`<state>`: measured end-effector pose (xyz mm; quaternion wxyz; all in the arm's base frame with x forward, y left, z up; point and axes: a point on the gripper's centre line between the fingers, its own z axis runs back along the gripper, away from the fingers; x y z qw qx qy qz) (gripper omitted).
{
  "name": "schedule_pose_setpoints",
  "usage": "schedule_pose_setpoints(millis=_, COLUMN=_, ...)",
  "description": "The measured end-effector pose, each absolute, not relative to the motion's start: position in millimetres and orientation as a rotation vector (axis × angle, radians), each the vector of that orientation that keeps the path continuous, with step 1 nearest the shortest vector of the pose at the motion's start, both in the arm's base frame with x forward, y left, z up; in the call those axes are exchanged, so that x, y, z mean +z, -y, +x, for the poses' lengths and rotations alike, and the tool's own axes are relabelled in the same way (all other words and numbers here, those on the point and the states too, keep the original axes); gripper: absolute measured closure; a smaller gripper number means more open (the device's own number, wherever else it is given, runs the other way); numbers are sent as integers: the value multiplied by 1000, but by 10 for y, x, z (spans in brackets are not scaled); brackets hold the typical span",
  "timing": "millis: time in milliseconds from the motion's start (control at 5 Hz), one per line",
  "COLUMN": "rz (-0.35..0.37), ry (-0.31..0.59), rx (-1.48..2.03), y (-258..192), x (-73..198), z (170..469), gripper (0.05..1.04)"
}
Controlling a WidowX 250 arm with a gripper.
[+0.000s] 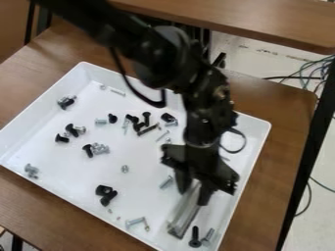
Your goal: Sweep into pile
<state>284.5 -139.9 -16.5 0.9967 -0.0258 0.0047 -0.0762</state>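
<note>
Closed on the clear scraper [186, 214], the claw [194, 194] has most of the tray's [255, 142] loose screws [100, 148] to the view's left, 2 bolts [195, 238] lying just beside the scraper's lower end.

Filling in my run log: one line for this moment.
task: sweep into pile | gripper: holding clear tool, low over white tray | black and silver screws: scattered, some clustered | single pile: not yet
</note>
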Motion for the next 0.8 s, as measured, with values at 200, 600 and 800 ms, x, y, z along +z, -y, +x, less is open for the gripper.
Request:
schedule_pose_setpoints(millis=200, rz=-111, ry=-66, rx=-304, y=1531, x=-292, z=2970, gripper=734)
schedule_pose_setpoints(millis=600, rz=-246, ry=-132, rx=-234, y=1254, x=-437, z=3399, gripper=734)
schedule_pose_setpoints(millis=800, rz=-282, ry=-104, rx=-185, y=1018, x=-460, z=3610, gripper=734)
